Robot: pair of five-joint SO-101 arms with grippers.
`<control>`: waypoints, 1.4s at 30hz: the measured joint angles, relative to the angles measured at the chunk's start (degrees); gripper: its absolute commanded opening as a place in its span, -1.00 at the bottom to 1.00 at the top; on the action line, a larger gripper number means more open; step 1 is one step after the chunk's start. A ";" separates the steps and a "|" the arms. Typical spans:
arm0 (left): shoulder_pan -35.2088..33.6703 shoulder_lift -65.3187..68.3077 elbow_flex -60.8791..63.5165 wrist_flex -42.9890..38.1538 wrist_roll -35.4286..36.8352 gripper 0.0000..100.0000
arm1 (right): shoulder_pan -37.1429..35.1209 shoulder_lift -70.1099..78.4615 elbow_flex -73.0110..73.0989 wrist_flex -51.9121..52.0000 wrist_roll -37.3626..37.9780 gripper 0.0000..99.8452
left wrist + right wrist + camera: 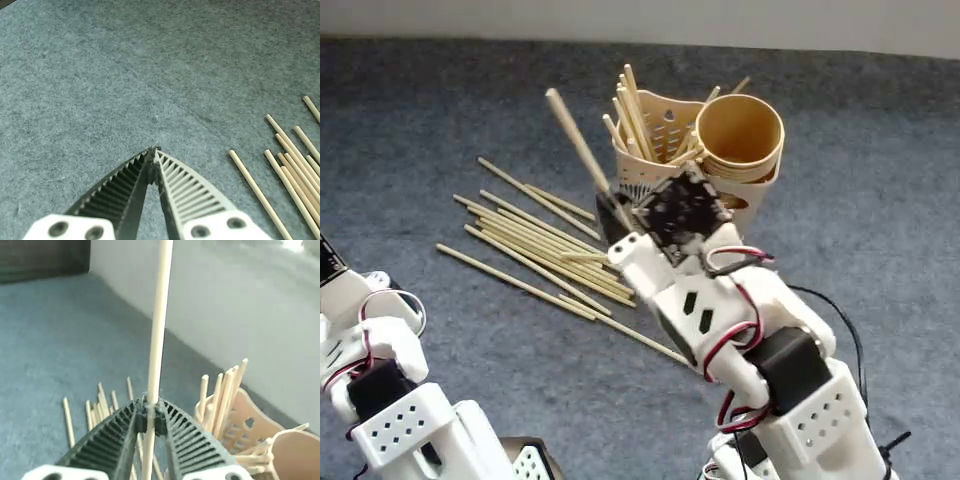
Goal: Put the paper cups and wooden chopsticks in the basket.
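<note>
Now ribbed right end effector (150, 412) grips slim wooden chopstick (159, 330).

– how many baskets?
– one basket (660, 125).
– cups?
– a nested stack of paper cups (740, 130) inside it. several rims show, exact count unclear.
– chopsticks?
– about seven standing chopsticks (632, 105) in there, roughly a dozen loose chopsticks (540, 250) at its 8 o'clock, one raised chopstick (575, 135) at its 9.

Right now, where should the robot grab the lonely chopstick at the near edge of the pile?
Probably its middle, coming straight down with the jaws across the lone chopstick. It lies flat on the carpet, so only the top is reachable, and its near side is bare while the pile crowds the far side.
</note>
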 measured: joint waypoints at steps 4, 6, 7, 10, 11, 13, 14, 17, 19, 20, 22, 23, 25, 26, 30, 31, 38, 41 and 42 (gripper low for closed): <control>0.00 0.00 0.00 0.00 0.00 -0.98 | 2.46 -1.14 0.00 -8.79 0.00 -0.99; 0.00 0.00 0.00 0.00 0.00 -0.98 | 3.34 -1.14 0.00 -13.27 0.00 -0.99; 0.00 0.00 0.00 0.00 0.00 -0.98 | 3.96 -1.14 0.00 -15.30 0.00 -0.99; 0.00 0.00 0.00 0.00 0.00 -0.98 | 5.63 -1.14 0.35 -21.01 0.00 -0.99; 0.00 0.00 0.00 0.00 0.00 -0.98 | 6.07 -1.14 0.35 -22.51 0.00 -0.99; 0.00 0.00 0.00 0.00 0.00 -0.98 | 6.33 -1.14 0.35 -24.88 0.00 -0.99; 0.00 0.00 0.00 0.00 0.00 -0.98 | 6.51 -0.79 0.35 -26.11 0.00 -0.99; 0.00 0.00 0.00 0.00 0.00 -0.98 | 7.56 2.46 0.35 -30.59 0.00 -0.99; 0.00 0.00 0.00 0.00 0.00 -0.98 | 8.97 5.71 0.35 -33.76 0.00 -0.99; 0.00 0.00 0.00 0.00 0.00 -0.98 | 9.85 7.47 0.35 -35.52 0.00 -0.99; 0.00 0.00 0.00 0.00 0.00 -0.98 | 11.34 10.73 0.35 -39.03 0.00 -0.99; 0.00 0.00 0.00 0.00 0.00 -0.98 | 11.96 12.13 0.35 -40.44 0.00 -0.99; 0.00 0.00 0.00 0.00 0.00 -0.98 | 13.10 14.59 0.35 -42.46 0.00 -0.99; 0.00 0.00 0.00 0.00 0.00 -0.98 | 13.45 15.74 0.35 -43.08 0.00 -0.99; 0.00 0.00 0.00 0.00 0.00 -0.98 | 14.42 19.08 0.35 -43.78 0.00 -0.99; 0.00 0.00 0.00 0.00 0.00 -0.98 | 14.42 19.87 0.35 -43.96 0.00 -0.99; 0.00 0.00 0.00 0.00 0.00 -0.98 | 14.77 24.18 0.35 -44.04 0.00 -0.99; 0.00 0.00 0.00 0.00 0.00 -0.98 | 15.30 25.49 0.35 -44.04 0.00 -0.99; 0.00 0.00 0.00 0.00 0.00 -0.98 | 15.30 25.85 0.35 -44.04 0.00 -0.97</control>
